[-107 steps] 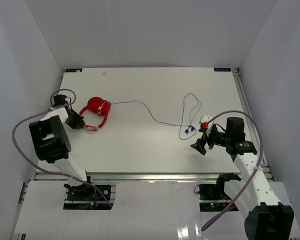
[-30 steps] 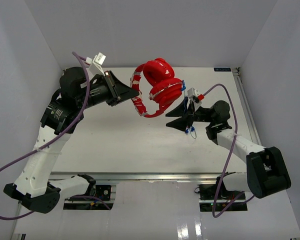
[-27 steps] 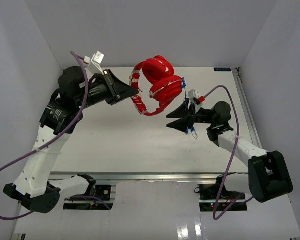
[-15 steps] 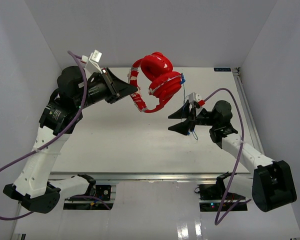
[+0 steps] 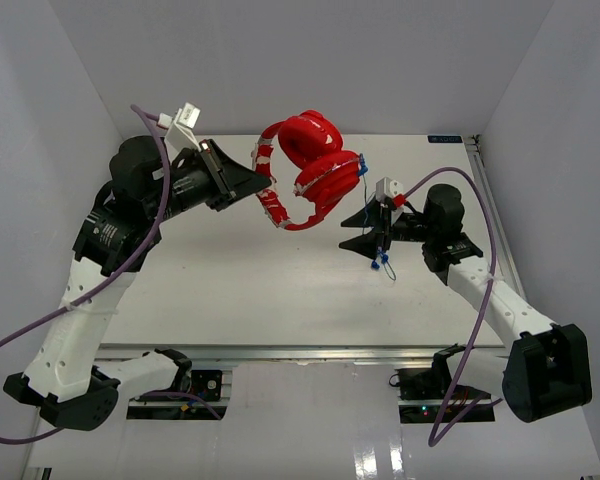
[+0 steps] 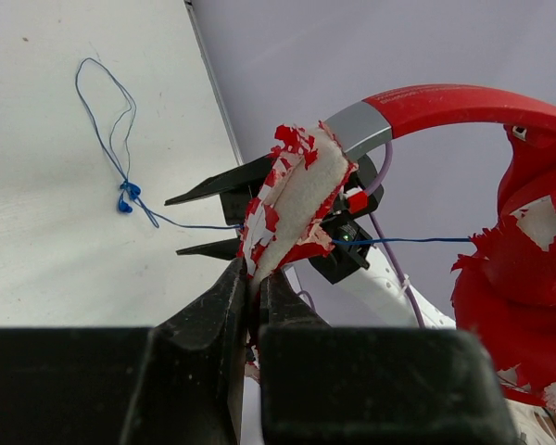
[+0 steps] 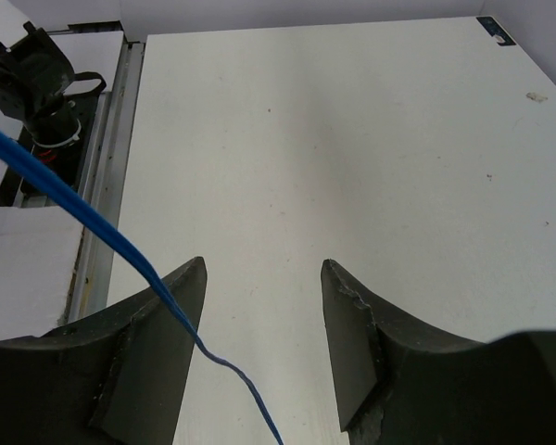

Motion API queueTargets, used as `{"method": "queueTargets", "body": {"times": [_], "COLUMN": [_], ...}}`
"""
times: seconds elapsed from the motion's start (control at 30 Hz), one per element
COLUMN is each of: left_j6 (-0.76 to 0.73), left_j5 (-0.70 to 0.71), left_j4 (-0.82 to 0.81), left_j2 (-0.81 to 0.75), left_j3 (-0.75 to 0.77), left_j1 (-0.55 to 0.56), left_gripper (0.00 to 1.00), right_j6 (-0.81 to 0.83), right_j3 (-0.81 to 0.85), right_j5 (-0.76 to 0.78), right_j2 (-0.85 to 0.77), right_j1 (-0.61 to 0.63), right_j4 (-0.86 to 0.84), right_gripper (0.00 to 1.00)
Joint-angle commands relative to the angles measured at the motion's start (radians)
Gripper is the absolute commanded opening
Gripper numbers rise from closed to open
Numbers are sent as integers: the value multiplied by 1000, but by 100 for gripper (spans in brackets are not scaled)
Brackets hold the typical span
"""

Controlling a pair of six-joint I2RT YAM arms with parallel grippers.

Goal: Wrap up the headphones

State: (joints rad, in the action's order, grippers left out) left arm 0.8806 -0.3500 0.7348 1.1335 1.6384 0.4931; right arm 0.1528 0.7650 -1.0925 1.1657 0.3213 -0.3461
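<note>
The red headphones [image 5: 318, 165] hang in the air above the table's middle. My left gripper [image 5: 263, 183] is shut on their padded headband [image 6: 292, 199], with the red cups [image 6: 524, 278] to the right in the left wrist view. The thin blue cable [image 5: 363, 166] runs from the cups past my right gripper [image 5: 345, 234] down to its blue tips [image 5: 380, 262] near the table. My right gripper [image 7: 262, 269] is open. The cable [image 7: 74, 209] crosses its left finger and drops between the fingers, not pinched. A loop of cable [image 6: 111, 130] lies on the table.
The white table [image 5: 230, 290] has grey walls on three sides and metal rails along its right edge [image 5: 490, 200]. Purple robot cables [image 5: 480, 200] arc beside both arms. My right gripper also shows in the left wrist view [image 6: 174, 225], behind the headband.
The headphones lay on the table's left with the cable stretched out; now my left gripper holds them raised. Over the last second they rose slightly and my right gripper shifted a little.
</note>
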Motion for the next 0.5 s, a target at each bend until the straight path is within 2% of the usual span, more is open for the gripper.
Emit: {"method": "queueTargets", "body": {"times": [0.0, 0.07, 0.17, 0.3, 0.43, 0.47], "left_j6": [19, 21, 21, 21, 21, 20], "left_j5": [-4, -4, 1, 12, 44, 55], "left_j4": [-54, -57, -57, -58, -67, -70], "left_j2": [-39, -38, -40, -40, -36, -33], "left_j3": [5, 6, 9, 2, -19, -22], "left_j1": [2, 2, 2, 2, 2, 2], "left_gripper": [0, 0, 0, 0, 0, 0], "right_j6": [78, 90, 94, 93, 99, 102], "right_j3": [31, 35, 41, 55, 58, 56], "right_j5": [41, 43, 32, 22, 21, 27], "right_j2": [-2, -2, 0, 8, -4, -9], "right_j1": [-6, -11, -14, -16, -15, -16], "right_j4": [73, 87, 95, 111, 138, 148], "right_gripper": [59, 58, 52, 39, 21, 14]}}
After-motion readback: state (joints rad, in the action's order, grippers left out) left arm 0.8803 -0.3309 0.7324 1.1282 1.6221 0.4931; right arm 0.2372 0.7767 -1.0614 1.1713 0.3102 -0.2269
